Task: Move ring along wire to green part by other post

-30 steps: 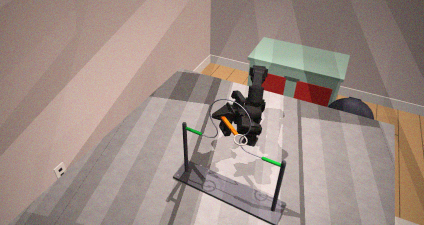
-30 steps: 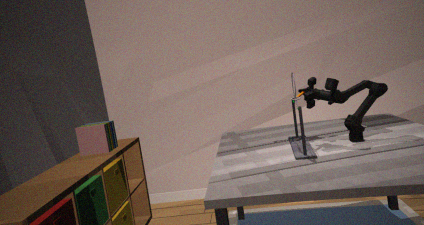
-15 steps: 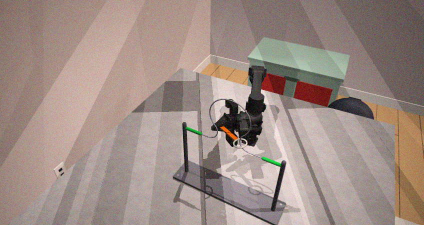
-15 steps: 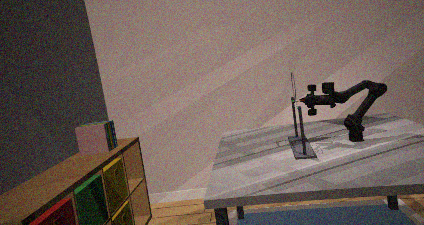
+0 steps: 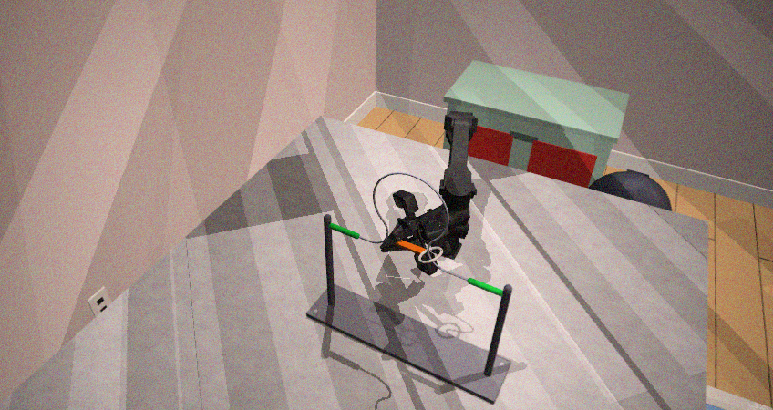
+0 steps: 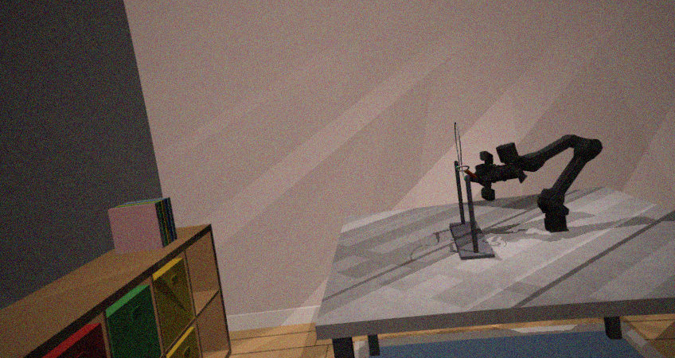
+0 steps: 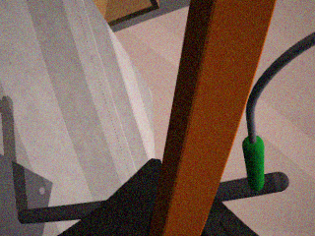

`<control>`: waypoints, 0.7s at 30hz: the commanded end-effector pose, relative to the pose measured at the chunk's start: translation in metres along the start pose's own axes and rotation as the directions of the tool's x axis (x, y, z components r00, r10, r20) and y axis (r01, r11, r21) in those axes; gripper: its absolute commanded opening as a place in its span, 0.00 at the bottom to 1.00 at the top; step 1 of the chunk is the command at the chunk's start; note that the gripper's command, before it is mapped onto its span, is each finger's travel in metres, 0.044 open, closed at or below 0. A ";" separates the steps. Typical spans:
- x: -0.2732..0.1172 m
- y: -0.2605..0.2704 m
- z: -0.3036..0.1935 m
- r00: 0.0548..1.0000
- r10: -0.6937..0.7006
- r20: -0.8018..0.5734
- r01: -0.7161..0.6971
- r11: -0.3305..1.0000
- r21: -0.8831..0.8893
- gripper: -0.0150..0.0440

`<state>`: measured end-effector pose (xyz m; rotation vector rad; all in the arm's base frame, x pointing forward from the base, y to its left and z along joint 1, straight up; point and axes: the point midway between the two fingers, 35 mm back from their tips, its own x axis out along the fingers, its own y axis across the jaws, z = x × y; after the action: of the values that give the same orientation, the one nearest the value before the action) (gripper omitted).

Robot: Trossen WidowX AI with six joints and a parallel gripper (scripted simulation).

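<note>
Orange handle (image 7: 211, 112) fills frame centre, clamped in jaws; green wire sleeve (image 7: 254, 163) right, meeting post (image 7: 256, 187).

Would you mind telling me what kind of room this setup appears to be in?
Probably a home playroom or living room: a wooden cubby shelf with coloured bins, a mint chest with red fronts, and plank flooring around the table.

One robot arm (image 5: 458, 173). One ring (image 5: 432, 254) with one orange handle (image 5: 410, 246). One looping wire (image 5: 412, 180). Two posts (image 5: 328, 260) (image 5: 498, 330). Two green sleeves (image 5: 344, 230) (image 5: 484, 286). One base plate (image 5: 379, 335). One table (image 5: 596, 276). One green cabinet (image 5: 534, 107). One shelf unit (image 6: 118, 297). One wall socket (image 5: 99, 300).
</note>
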<state>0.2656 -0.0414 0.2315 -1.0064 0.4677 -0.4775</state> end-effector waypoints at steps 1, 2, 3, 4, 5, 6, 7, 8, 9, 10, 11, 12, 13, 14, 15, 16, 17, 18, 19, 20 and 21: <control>0.002 0.013 -0.002 0.999 0.040 0.006 -0.040 0.998 0.041 0.00; 0.002 0.015 -0.001 0.999 0.047 0.005 -0.047 0.998 0.052 0.00; 0.001 0.017 -0.001 0.998 0.056 0.004 -0.056 0.996 0.065 0.00; 0.001 0.020 -0.001 0.998 0.067 0.003 -0.067 0.994 0.083 0.00; 0.000 0.024 -0.001 0.997 0.081 0.002 -0.080 0.991 0.104 0.00; -0.001 0.028 0.000 0.995 0.095 0.001 -0.095 0.987 0.127 0.00; -0.002 0.033 0.000 0.994 0.110 0.000 -0.109 0.983 0.149 0.00; -0.003 0.037 0.001 0.992 0.124 -0.001 -0.122 0.978 0.171 0.00; -0.004 0.040 0.001 0.991 0.137 -0.001 -0.135 0.972 0.192 0.00; -0.005 0.044 0.002 0.989 0.151 -0.001 -0.147 0.966 0.213 0.00; -0.006 0.048 0.003 0.986 0.164 -0.001 -0.159 0.959 0.233 0.00; -0.007 0.051 0.004 0.984 0.177 0.000 -0.171 0.952 0.253 0.00; -0.008 0.055 0.004 0.982 0.190 0.001 -0.183 0.944 0.273 0.00; -0.009 0.059 0.005 0.979 0.203 0.002 -0.195 0.936 0.293 0.00; -0.010 0.062 0.007 0.976 0.216 0.004 -0.206 0.927 0.313 0.00; -0.011 0.066 0.008 0.973 0.229 0.006 -0.217 0.918 0.333 0.00; -0.013 0.069 0.009 0.970 0.241 0.008 -0.228 0.908 0.352 0.00; -0.014 0.073 0.010 0.967 0.254 0.010 -0.239 0.897 0.371 0.00; -0.015 0.076 0.012 0.964 0.266 0.012 -0.250 0.886 0.390 0.00; -0.017 0.079 0.013 0.960 0.278 0.015 -0.260 0.875 0.408 0.00; -0.018 0.082 0.014 0.957 0.290 0.018 -0.270 0.863 0.426 0.00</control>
<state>0.2704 0.0071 0.1707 -0.5583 0.5151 -0.3359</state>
